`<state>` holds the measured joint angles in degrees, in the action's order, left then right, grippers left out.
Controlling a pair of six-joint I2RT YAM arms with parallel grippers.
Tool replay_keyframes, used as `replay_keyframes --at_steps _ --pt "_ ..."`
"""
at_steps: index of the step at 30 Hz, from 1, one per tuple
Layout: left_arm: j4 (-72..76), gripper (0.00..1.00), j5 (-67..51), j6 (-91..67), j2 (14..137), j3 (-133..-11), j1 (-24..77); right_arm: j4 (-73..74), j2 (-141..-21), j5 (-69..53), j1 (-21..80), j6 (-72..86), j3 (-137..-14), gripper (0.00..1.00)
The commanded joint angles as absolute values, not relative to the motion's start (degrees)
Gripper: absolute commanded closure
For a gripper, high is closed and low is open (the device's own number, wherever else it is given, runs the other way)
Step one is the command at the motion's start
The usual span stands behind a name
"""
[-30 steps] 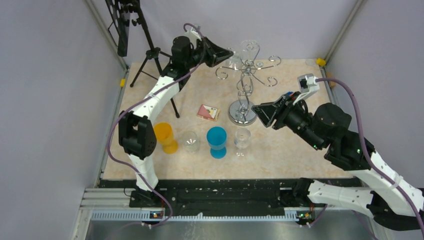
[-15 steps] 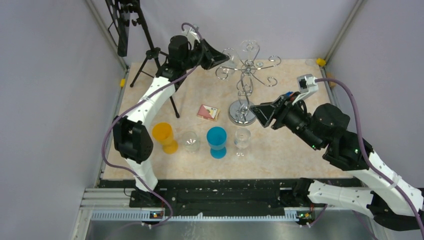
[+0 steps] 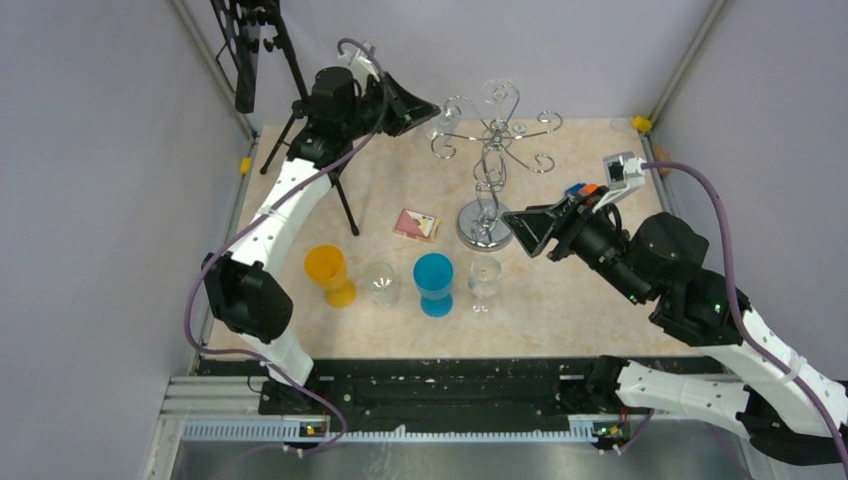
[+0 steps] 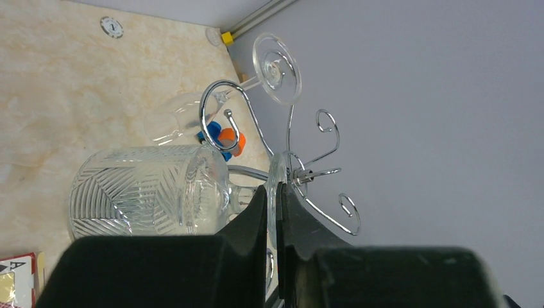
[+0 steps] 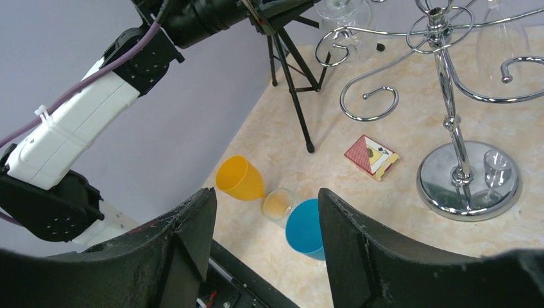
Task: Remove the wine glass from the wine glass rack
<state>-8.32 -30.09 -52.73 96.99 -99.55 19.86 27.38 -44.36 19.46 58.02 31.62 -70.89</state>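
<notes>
**Wine glass rack** (image 3: 489, 165): shiny chrome wire with a round mirror-bright disc base, a twisted central post and curled scroll arms. It is standing upright on the far half of the beige marble-patterned table (image 3: 560, 310), midway between the left and right edges.

**Wine glass** (image 4: 146, 192): clear cut glass with a rounded bowl scored in fans of fine lines, a short stem and a thin flat round foot. It is lying sideways in the air at the outer end of the scroll arm that points toward the table's far-left corner. Whether its stem is clear of the wire cannot be told.

**Left gripper** (image 3: 425, 105): matte black fingers are pressing together on the rim of the wine glass's foot.

**Right gripper** (image 3: 518, 230): broad black wedge-shaped fingers are standing wide apart and holding nothing. It is hovering high above the table.

**Second wine glass** (image 4: 277, 59): smooth and clear, it is hanging by its round foot from another scroll arm.

**Row along the near edge, left to right:**
- Orange plastic goblet (image 3: 330, 272)
- Small clear tumbler (image 3: 381, 282)
- Blue plastic goblet (image 3: 433, 283)
- Small clear stemmed glass (image 3: 485, 278)

**Card box** (image 3: 415, 224): flat, rectangular and red-patterned, it is lying left of the rack's base.

**Black tripod** (image 3: 300, 105): slim metal legs, standing at the far-left corner.
</notes>
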Motion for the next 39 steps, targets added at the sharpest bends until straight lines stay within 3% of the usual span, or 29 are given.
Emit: replay_keyframes --at_steps 1,10,19,27,32,39 --pt "-5.3 1.0 -28.0 -49.6 89.7 -99.7 19.8 24.5 -43.9 20.7 58.7 32.6 -70.8 0.39" --pt "-4.1 1.0 -28.5 -51.9 81.2 -96.3 19.8 22.4 -44.0 20.1 58.6 33.2 -70.6 0.35" --pt "16.0 1.0 -34.6 -72.2 75.3 -91.0 19.9 9.7 -43.9 17.5 58.6 40.0 -66.4 0.27" --pt "29.4 1.0 -35.1 -83.6 73.4 -88.2 21.0 -11.6 -49.7 19.0 58.6 45.7 -65.2 0.25" --pt "42.1 1.0 -31.6 -96.2 73.4 -84.2 23.0 -18.4 -53.3 23.3 58.6 48.9 -66.3 0.25" --pt "48.1 1.0 -25.7 -105.1 73.3 -82.5 27.3 -23.5 -52.8 28.8 58.7 49.0 -64.8 0.24"
